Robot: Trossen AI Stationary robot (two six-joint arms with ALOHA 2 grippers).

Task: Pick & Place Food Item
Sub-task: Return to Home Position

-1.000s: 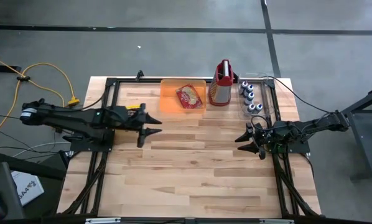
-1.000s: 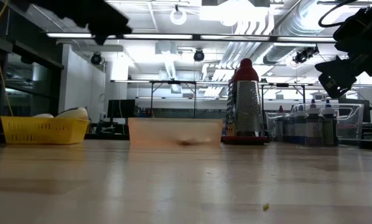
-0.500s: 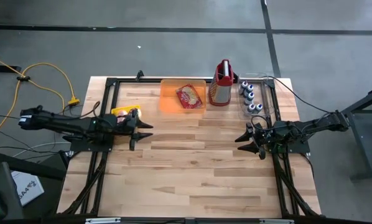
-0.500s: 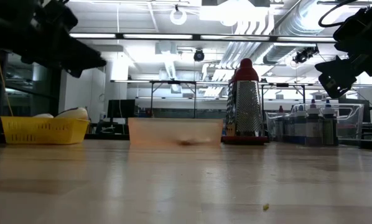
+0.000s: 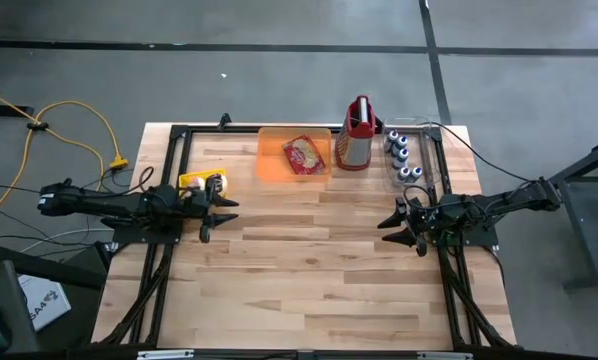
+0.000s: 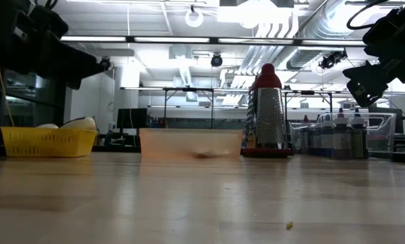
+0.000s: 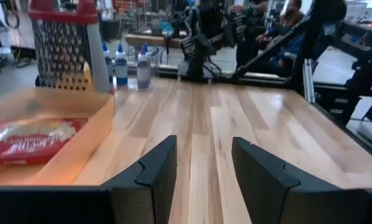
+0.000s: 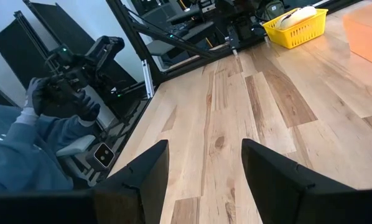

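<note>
Light wood table [image 5: 309, 260], lab room w/ ducting & lights behind. Yellow bin [image 5: 191, 182] sat on the table's left side, just beside the left gripper [image 5: 213, 210]. Pale rounded tops of the donuts [image 6: 77, 123] showed above its rim; colours not resolvable. Left gripper's fingers were spread, nothing between them. Right gripper [image 5: 401, 232] was likewise spread & empty, at the table's right edge.

Judgement: donuts prob. light, soft, icing smears. If you regrip, pinch gently across the ring, not on top.

Nearby: orange tray [image 5: 274, 165] w/ red packet [image 5: 302, 153], grater [image 5: 355, 135], bottles [image 5: 399, 155] along the far edge, all apart from the bin. Nothing looked to block your way.
</note>
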